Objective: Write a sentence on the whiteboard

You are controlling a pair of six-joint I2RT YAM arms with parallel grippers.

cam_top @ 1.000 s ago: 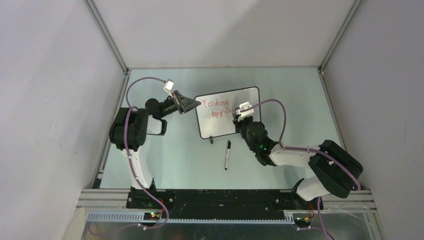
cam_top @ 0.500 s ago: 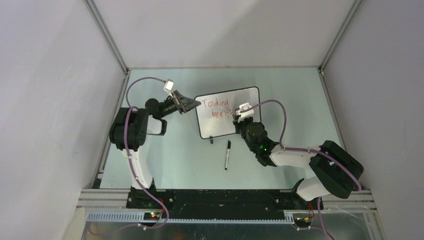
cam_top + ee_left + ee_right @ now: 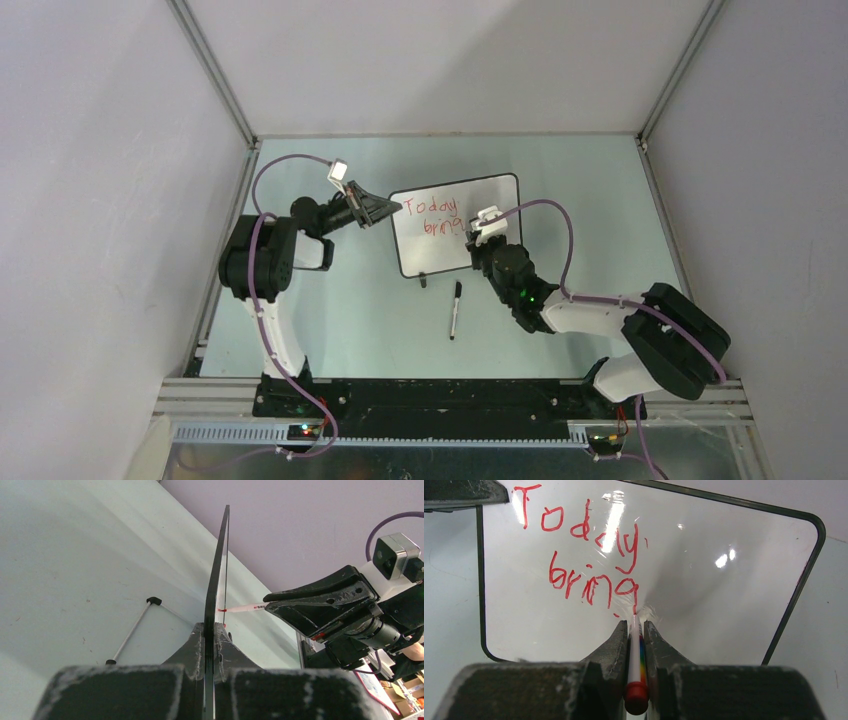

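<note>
Pinching a red-ended marker (image 3: pixel 636 652) between its fingers, the right gripper (image 3: pixel 635 626) presses the tip to the whiteboard (image 3: pixel 724 580) just below the last letter of the sentence (image 3: pixel 589 555), red words reading "Today bring" on two lines. The left gripper (image 3: pixel 210 630) is clamped on the whiteboard's upper left corner. A black pen (image 3: pixel 455 310) lies on the table (image 3: pixel 330 320) near the whiteboard's lower edge.
</note>
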